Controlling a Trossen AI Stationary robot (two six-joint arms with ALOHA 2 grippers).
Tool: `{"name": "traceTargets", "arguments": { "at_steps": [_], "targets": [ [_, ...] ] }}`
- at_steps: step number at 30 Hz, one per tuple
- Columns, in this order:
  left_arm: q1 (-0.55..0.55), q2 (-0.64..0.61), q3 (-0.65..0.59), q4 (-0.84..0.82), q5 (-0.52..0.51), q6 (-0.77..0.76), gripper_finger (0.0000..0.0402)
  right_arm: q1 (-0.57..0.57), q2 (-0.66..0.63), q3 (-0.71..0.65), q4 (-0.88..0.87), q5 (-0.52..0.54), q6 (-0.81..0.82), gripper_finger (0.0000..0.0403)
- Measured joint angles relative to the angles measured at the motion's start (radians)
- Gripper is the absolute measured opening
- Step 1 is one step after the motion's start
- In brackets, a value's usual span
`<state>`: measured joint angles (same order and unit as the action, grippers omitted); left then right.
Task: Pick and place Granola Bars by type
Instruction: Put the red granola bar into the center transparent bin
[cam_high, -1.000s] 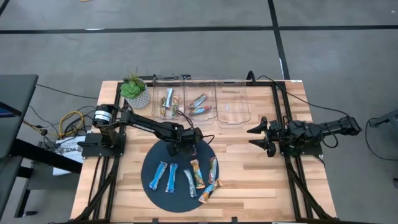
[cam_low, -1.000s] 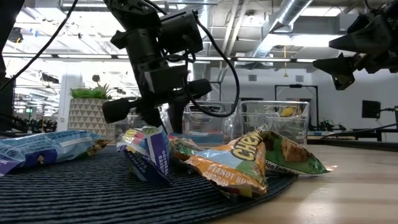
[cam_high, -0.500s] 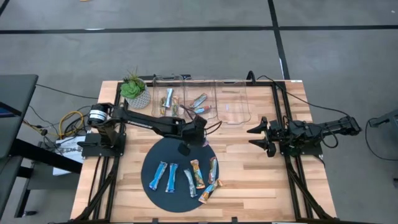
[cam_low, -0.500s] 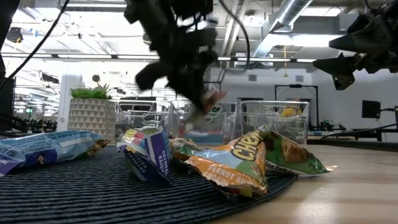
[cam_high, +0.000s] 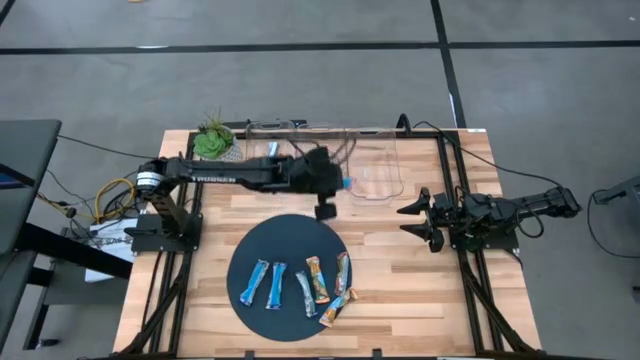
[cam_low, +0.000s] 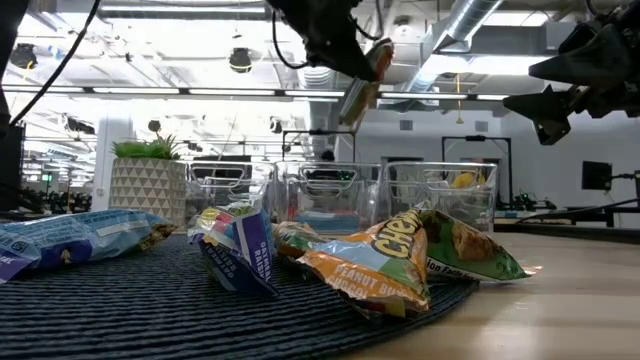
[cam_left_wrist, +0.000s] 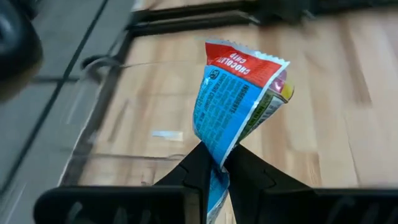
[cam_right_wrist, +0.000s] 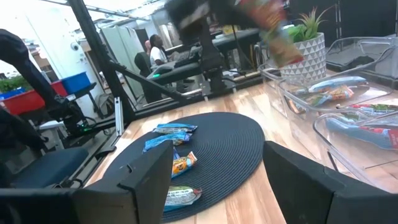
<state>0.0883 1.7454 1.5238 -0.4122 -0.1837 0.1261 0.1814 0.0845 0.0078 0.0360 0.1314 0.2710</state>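
My left gripper is shut on a blue granola bar with a red end, high over the clear bins at the table's far edge. In the low view the bar hangs tilted well above the bins. Several more granola bars, blue and orange ones, lie flat on the round dark mat. My right gripper waits open at the table's right side, level, with nothing between its fingers. My left gripper pinches the blue wrapper around its middle between its two fingertips. Part of the bar sticks out past the fingers, red end farthest from them. The bar is crumpled at the pinch and lifted clear of everything.
Three clear bins stand in a row at the far edge; the left one and the middle one hold bars. A potted plant stands at the far left corner. Bare wood lies right of the mat.
My left gripper has risen from the far part of the mat with the blue bar and swung toward the far edge and the bins, rolling its wrist as it went. The bar has been lifted clear of the mat. My right arm has kept still.
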Motion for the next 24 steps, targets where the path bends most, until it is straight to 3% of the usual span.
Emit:
{"name": "traceTargets", "arguments": {
  "at_steps": [9, 15, 24],
  "targets": [
    [0.165, 0.0, 0.019, -0.003, -0.052, -0.289, 0.0036, 0.0, 0.0, 0.0, 0.0, 0.0, 0.0, 0.0244],
    [0.262, 0.006, 0.019, -0.042, -0.073, -0.381, 0.0036, 0.0, 0.0, 0.0, 0.0, 0.0, 0.0, 0.0244],
    [0.377, 0.006, -0.043, -0.049, -0.086, -0.399, 0.0036, 0.0, 0.0, 0.0, 0.0, 0.0, 0.0, 0.0244]
  ]
}}
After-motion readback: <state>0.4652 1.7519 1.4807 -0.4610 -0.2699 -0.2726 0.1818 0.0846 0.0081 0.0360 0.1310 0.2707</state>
